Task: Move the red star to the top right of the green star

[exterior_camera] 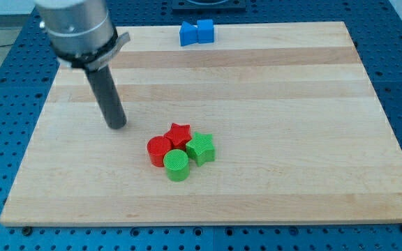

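Observation:
The red star (179, 133) lies near the middle of the wooden board, touching the green star (201, 148) on that star's upper left. A red cylinder (159, 150) sits at the red star's lower left and a green cylinder (176, 164) sits below it; these blocks form one tight cluster. My tip (117, 125) is on the board to the left of the cluster, a short gap from the red star and the red cylinder, touching no block.
Two blue blocks (197, 33) sit together at the view's top edge of the board (292, 104). The arm's grey body (75, 28) hangs over the top left corner. Blue perforated table surrounds the board.

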You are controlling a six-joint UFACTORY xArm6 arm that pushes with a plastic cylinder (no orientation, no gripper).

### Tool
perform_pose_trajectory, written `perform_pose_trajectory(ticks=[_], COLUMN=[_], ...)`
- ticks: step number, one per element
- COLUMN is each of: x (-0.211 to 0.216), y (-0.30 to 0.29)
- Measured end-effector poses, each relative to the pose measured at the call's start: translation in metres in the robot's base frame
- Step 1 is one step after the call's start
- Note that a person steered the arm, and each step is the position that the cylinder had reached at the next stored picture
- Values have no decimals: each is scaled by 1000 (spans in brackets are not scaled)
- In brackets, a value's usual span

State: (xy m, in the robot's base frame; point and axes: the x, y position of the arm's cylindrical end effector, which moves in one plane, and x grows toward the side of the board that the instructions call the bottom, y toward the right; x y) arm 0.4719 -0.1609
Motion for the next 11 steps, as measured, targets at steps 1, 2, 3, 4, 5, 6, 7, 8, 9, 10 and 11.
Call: perform_pose_trajectory(ticks=[1, 2, 3, 4, 5, 6, 7, 8, 9, 10, 11], x=[39, 58, 59, 59, 53, 34, 5, -18, -23, -21, 4], y=[0, 11, 34, 68, 90, 93, 94, 105, 151, 186, 189])
